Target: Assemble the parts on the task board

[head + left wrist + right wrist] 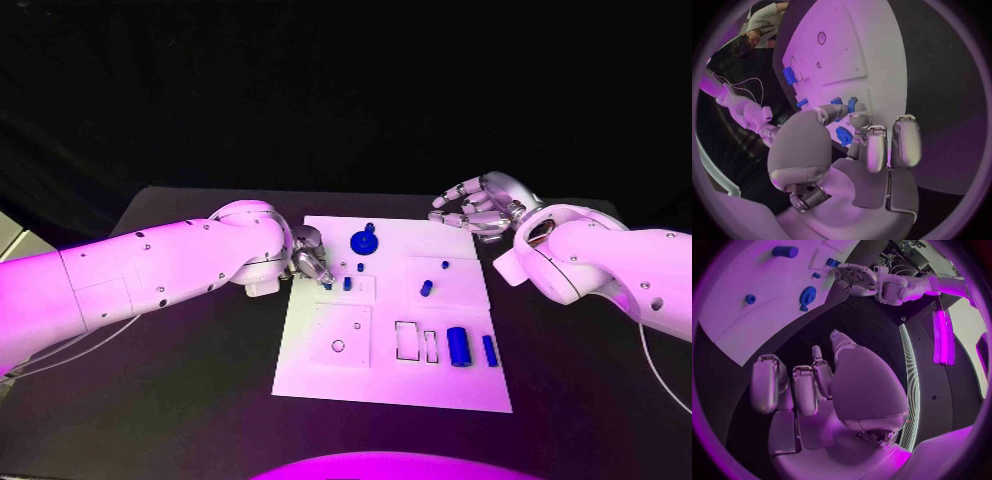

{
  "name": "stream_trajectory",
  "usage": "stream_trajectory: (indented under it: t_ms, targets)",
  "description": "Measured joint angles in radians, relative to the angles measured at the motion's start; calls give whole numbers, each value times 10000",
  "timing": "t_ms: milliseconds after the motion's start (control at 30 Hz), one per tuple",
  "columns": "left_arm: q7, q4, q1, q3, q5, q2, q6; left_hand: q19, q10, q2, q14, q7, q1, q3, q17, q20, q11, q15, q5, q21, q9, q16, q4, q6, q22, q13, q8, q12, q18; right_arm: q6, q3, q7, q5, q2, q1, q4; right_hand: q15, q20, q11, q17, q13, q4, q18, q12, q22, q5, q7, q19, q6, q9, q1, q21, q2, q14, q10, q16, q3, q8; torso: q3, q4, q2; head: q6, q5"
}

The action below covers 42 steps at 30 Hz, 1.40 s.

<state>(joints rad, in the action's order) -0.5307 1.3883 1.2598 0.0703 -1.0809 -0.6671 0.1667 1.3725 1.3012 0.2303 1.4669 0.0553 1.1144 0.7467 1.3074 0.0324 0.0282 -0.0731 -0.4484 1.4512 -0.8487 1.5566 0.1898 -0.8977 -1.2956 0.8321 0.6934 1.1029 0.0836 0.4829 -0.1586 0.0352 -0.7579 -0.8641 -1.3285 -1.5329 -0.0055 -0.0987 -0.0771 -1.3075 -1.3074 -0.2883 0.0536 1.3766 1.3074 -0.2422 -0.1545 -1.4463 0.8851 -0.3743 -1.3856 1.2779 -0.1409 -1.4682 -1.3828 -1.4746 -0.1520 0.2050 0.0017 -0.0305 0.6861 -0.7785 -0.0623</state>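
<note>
The white task board (378,378) lies mid-table. My left hand (307,258) reaches over its left edge. Its thumb and a fingertip (858,117) come down at two small blue parts (330,285) (852,104); I cannot tell whether they pinch one. A round blue part with a knob (364,240) (844,135) stands at the far side. A blue peg (427,288) stands mid-board, and a blue cylinder (459,346) and a blue bar (490,350) lie near the right edge. My right hand (476,208) (817,390) hovers off the far right corner, fingers loosely bent, holding nothing.
Two narrow slots (408,340) and a round hole (338,346) show in the near half of the board. Black table (173,400) surrounds the board on all sides. My left arm (144,270) lies across the table's left part.
</note>
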Motion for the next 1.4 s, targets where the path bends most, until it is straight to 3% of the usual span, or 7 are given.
stream_trajectory:
  t_ms: [1400]
  targets:
    - [-124, -60, 18, 16, -237, 136, 212, -1, 55, -41, 0, -6, -15, 105, -1, 0, 22, 1, -21, -1, -3, 0, -104, -47, 4, 47, 41, 0, -1, -10, 0, 31, 2, -7, 3, 8, 0, 0, 0, -6, 1, 0, 0, 0, 5, 0, 0, 0, 0, 2, 0, 0, 0, 0, 0, 0, 0, -1, 7, 1, 4, -127, 36]
